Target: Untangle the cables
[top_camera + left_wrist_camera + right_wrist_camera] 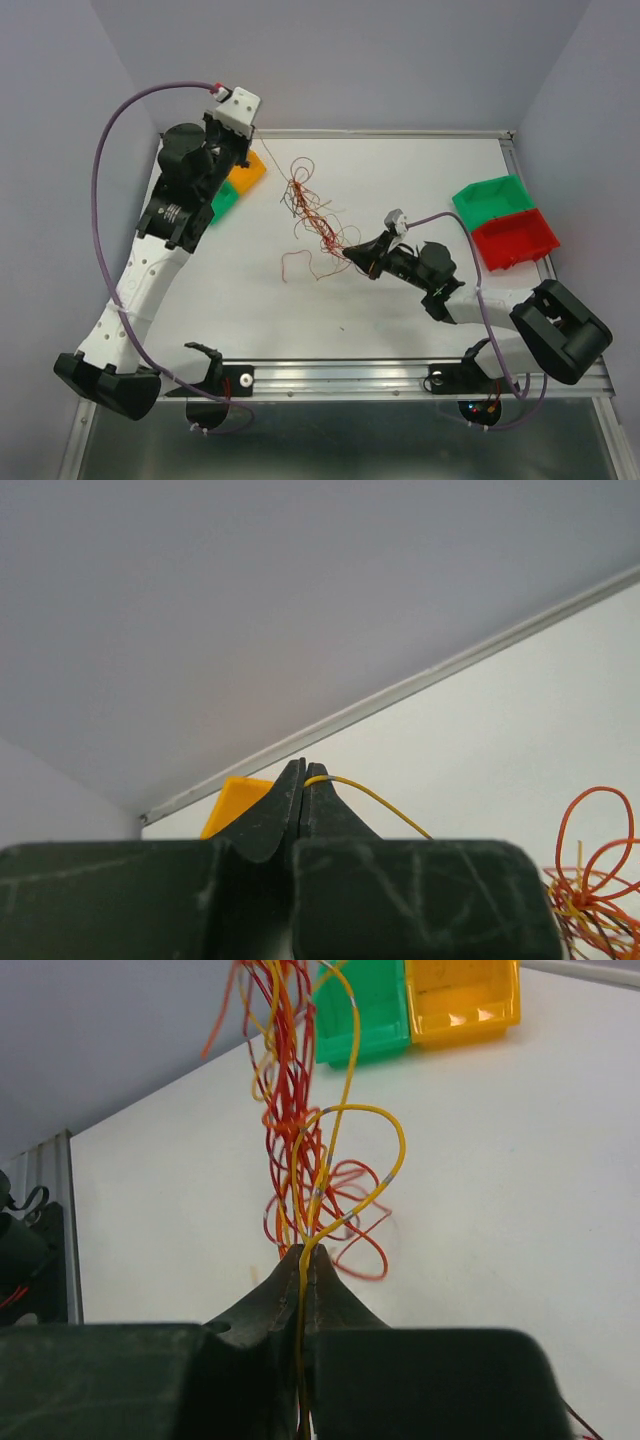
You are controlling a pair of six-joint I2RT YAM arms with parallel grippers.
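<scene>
Now my left gripper (pixel 303 776) is pinched tight on one thin yellow wire (pixel 370 798) just beside the orange bin (pixel 232 802), and my right gripper (pixel 304 1258) is clamped on yellow strands (pixel 402 1150). The tangle of cables (pixel 322 232) lies right of that bin, with my right gripper at the end farthest from it.

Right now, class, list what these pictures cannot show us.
Top view: cable tangle strands too thin to trace.
Top view: orange bin and left green bin partly under the left arm.
Left wrist view: tangle cut off by right edge.
Right wrist view: end of yellow wire cut off by bottom edge.
</scene>
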